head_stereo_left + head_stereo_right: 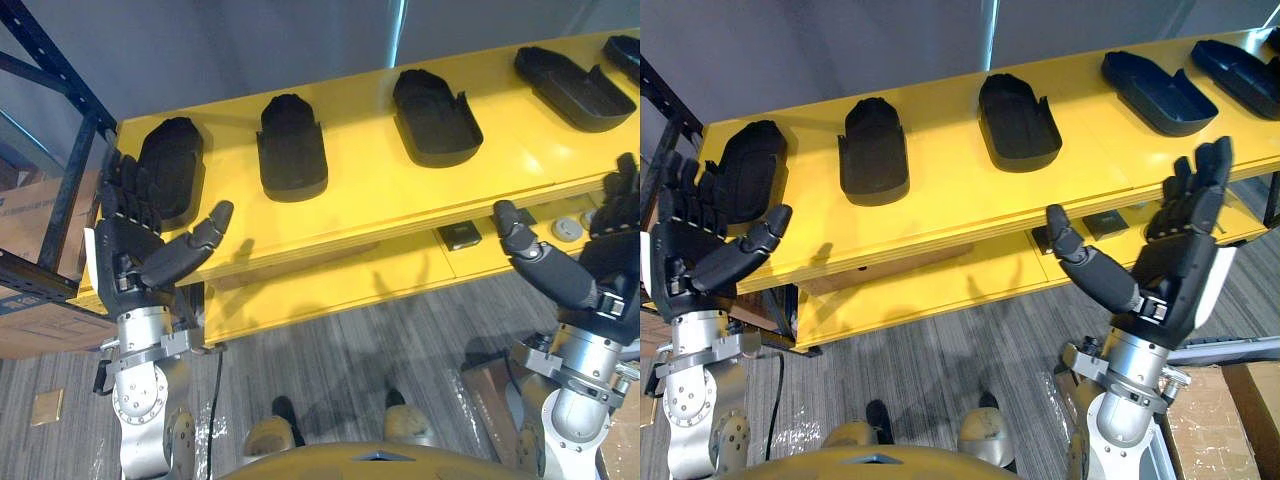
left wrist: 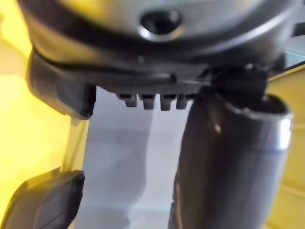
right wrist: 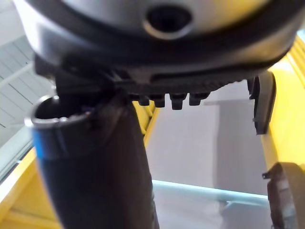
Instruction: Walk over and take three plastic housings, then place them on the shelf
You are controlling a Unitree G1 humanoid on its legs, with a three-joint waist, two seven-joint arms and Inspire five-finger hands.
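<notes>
- Six black plastic housings lie in a row along the top yellow board (image 1: 370,185), well apart from one another, none held.
- The leftmost housing (image 1: 172,160) and the second housing (image 1: 292,150) lie hollow side up.
- The third housing (image 1: 437,120) sits near the middle of the board; whether its hollow faces up I cannot tell.
- The fourth housing (image 1: 575,90) and the fifth housing (image 1: 625,50) lie hollow side up like shallow trays, with nothing in them.
- The left hand (image 1: 135,260) is raised before the board's front edge, palm turned inward, fingers straight and thumb spread wide, holding nothing. Its fingers overlap the leftmost housing in the left eye view; whether they touch it I cannot tell.
- The right hand (image 1: 1175,265) is raised likewise near the board's right part, fingers straight, thumb held wide, empty.
- Below the board a lower yellow tier (image 1: 330,280) carries a dark square part (image 1: 458,236) and a round grey part (image 1: 567,228), near each other.
- A dark blue rack (image 1: 60,70) stands at the left, with a cardboard box (image 1: 25,225) in it.
- Another cardboard carton (image 1: 1250,400) stands on the floor by the right arm.
</notes>
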